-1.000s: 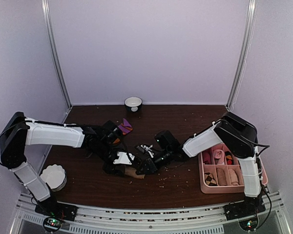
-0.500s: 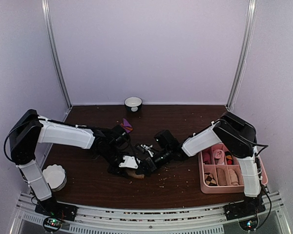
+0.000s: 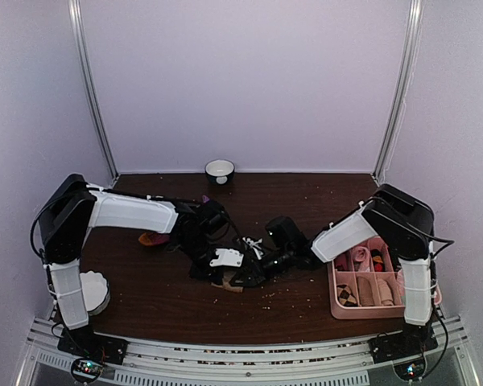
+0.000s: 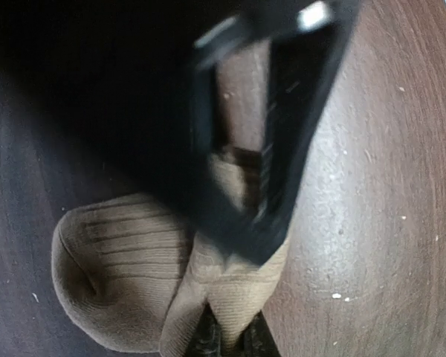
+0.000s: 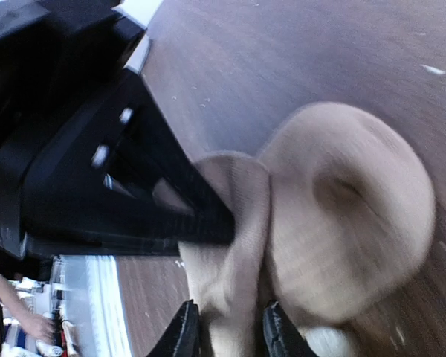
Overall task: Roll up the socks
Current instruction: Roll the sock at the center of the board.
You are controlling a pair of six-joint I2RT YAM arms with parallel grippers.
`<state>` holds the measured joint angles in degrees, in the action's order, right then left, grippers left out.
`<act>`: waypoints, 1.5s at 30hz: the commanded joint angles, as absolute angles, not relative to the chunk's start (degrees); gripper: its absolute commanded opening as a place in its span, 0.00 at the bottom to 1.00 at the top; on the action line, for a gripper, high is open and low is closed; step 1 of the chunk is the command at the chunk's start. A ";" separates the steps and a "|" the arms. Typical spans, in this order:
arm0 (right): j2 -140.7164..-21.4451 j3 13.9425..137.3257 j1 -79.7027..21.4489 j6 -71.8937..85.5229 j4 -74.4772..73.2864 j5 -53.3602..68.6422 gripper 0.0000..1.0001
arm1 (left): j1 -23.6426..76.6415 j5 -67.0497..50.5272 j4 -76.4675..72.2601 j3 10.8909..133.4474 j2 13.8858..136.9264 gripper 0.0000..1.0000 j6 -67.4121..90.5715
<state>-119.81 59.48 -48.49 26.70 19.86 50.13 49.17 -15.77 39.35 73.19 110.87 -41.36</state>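
Observation:
The tan sock (image 3: 229,283) lies bunched at the table's middle, between both grippers. In the left wrist view its rolled end (image 4: 111,275) sits at the left, and my left gripper (image 4: 227,338) is shut on a fold of it. My right gripper (image 5: 230,335) faces it from the other side, jaws parted, with another tan fold (image 5: 230,245) lying loosely between the fingers. From above, the left gripper (image 3: 224,269) and right gripper (image 3: 251,272) nearly touch. The dark red sock (image 3: 153,239) shows only as an orange-red patch behind the left arm.
A pink divided tray (image 3: 382,312) with small rolled socks stands at the right, beside the right arm. A black-and-white bowl (image 3: 220,170) sits at the back wall. A white ruffled cup (image 3: 92,291) stands at the near left. Crumbs are scattered over the dark table.
My left gripper moved right over the tan sock and closed on a fold. The right gripper's jaws have parted. The left arm now covers most of the dark red sock.

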 commanded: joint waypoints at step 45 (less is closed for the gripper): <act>-94.07 39.12 -64.71 -13.90 17.97 9.48 0.71 | 42.18 -44.93 68.97 95.48 138.34 0.00 -35.97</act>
<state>-91.68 34.72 -63.72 -7.79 22.96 7.66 39.22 -46.52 68.14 95.64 133.32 -34.33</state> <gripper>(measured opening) 0.756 0.043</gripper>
